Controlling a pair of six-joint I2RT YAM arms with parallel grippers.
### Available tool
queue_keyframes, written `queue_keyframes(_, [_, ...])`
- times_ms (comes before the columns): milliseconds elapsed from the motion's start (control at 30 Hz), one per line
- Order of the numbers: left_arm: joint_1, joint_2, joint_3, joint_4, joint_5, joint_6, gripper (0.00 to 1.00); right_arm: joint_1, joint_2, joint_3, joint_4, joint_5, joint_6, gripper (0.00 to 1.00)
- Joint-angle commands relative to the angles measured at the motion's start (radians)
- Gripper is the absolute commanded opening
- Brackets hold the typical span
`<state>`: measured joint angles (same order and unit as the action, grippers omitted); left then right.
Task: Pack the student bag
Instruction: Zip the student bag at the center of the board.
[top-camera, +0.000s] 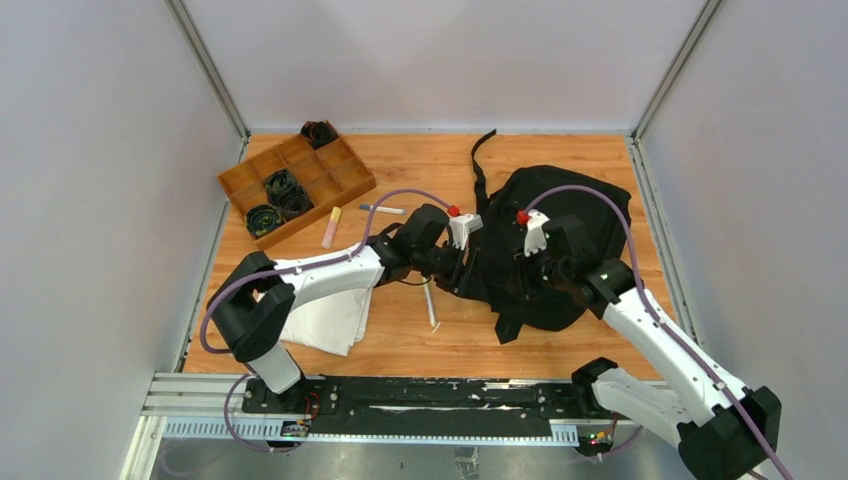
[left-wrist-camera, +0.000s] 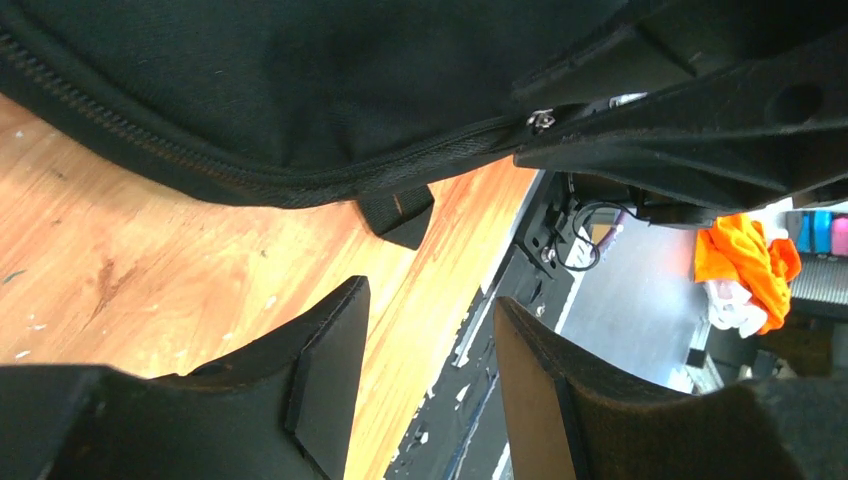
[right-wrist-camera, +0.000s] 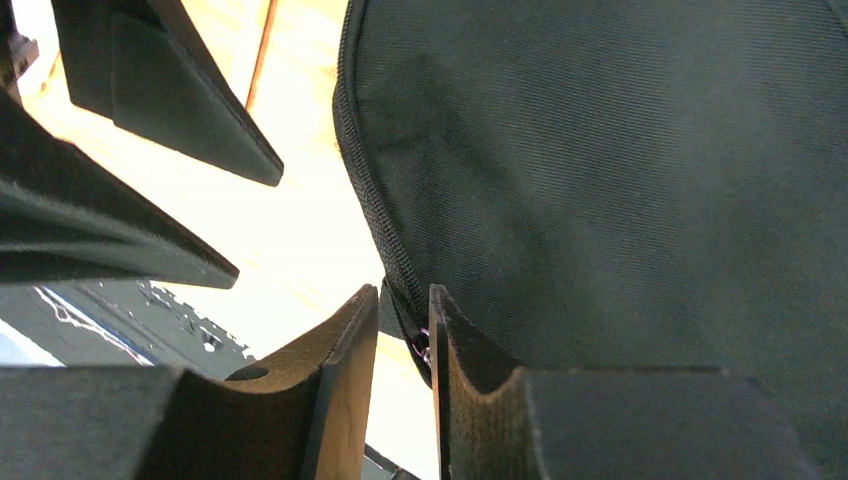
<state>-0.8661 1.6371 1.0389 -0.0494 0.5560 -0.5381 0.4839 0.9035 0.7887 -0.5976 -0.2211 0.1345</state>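
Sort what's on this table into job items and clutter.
Job: large soft black fabric backpack; left gripper, open near its zip; right gripper, jaws around the zip edge.
Lying about: brown wooden compartment tray; folded white cloth; yellow-and-pink highlighter; white marker; thin pale pen.

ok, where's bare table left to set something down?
Free: far strip between wooden tray and backpack strap; near strip between white cloth and backpack, around the pen. Crowded: mid-table, left end effector and right end effector at the backpack's edge; highlighter, marker by the tray.
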Motion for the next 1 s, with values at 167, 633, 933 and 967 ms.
queue_keyframes(167, [0.045, 0.064, 0.009, 0.081, 0.057, -0.076, 0.52, 0.058, 0.061, 0.044, 0.005, 0.004, -0.093, 0.29])
queue_keyframes(633, [0.096, 0.174, 0.112, 0.152, 0.072, -0.113, 0.45, 0.077, 0.082, 0.034, -0.011, 0.084, -0.115, 0.17])
queue_keyframes(933, [0.099, 0.192, 0.176, 0.154, 0.063, -0.113, 0.30, 0.076, 0.076, 0.038, -0.020, 0.110, -0.097, 0.00])
queue_keyframes(967, [0.099, 0.198, 0.183, 0.153, 0.061, -0.113, 0.27, 0.077, 0.067, 0.037, -0.022, 0.109, -0.091, 0.00])
